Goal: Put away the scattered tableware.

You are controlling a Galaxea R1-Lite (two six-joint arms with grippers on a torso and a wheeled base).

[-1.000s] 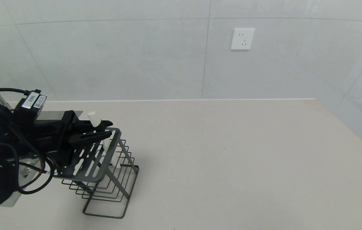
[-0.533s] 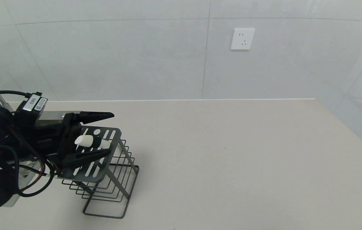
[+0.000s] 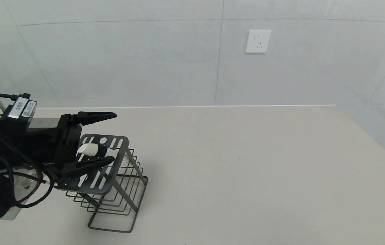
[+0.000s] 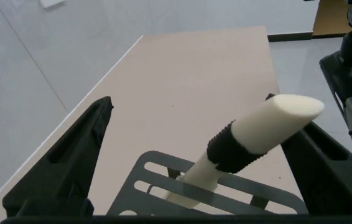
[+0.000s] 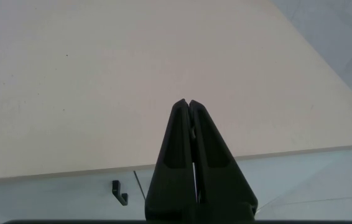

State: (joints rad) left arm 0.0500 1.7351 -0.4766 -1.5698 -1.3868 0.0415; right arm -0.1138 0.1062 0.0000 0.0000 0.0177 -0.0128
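Straddles the white-handled utensil (image 3: 88, 149) with the left gripper (image 3: 112, 136), spread wide and gripping nothing, one finger on the far side, the other on the near side and close under the handle; cannot tell whether that one touches. Finds the utensil at the far left of the counter (image 3: 247, 163), working end down through a slot in the top plate of the dark wire rack (image 3: 117, 165), handle tilted steeply toward the left. Reads as stowing by slot: lets the plate prop the piece, so needs no grip, and has the fingers apart probably to clear the handle on the way off. Holds the right gripper (image 5: 189, 102) pressed fully together on nothing, by the counter's near edge, likely idle while the left side does the stowing. Gets from the head view the whole rack, its wire loops below the plate, and a wall socket (image 3: 258, 41) far behind; gets from the left wrist view the black collar and the pale shaft entering its slot up close; gets from the right wrist view the closed fingers and the counter edge beneath them
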